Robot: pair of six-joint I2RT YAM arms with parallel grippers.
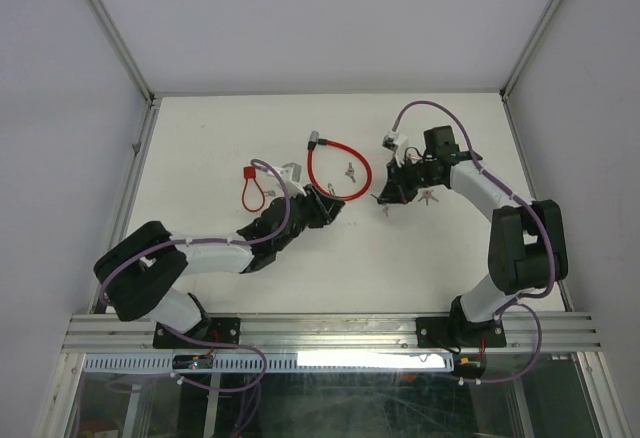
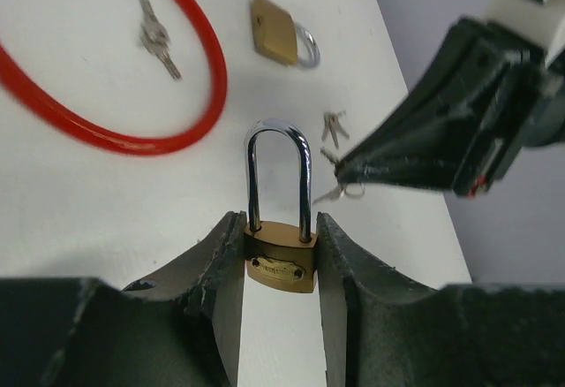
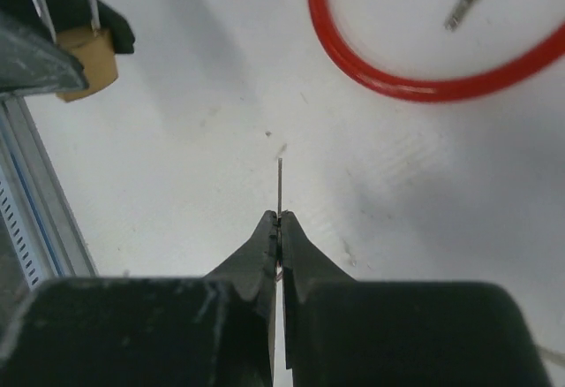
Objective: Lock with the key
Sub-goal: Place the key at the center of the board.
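A small brass padlock (image 2: 281, 261) with a long steel shackle (image 2: 304, 184) is clamped by its body between the fingers of my left gripper (image 2: 281, 239), shackle pointing away from the wrist. It also shows in the right wrist view as the padlock (image 3: 88, 56) at top left. My right gripper (image 3: 280, 220) is shut on a key (image 3: 280, 184), whose thin blade sticks out past the fingertips edge-on. In the top view the left gripper (image 1: 325, 208) and right gripper (image 1: 385, 203) face each other over mid-table, a short gap apart.
A red cable loop (image 1: 340, 170) lies behind the grippers with a key bunch (image 2: 156, 38) inside it. A second brass padlock (image 2: 275, 29) and loose keys (image 2: 334, 126) lie beyond. A small red loop (image 1: 250, 188) sits at left. More keys (image 1: 428, 196) lie under the right arm.
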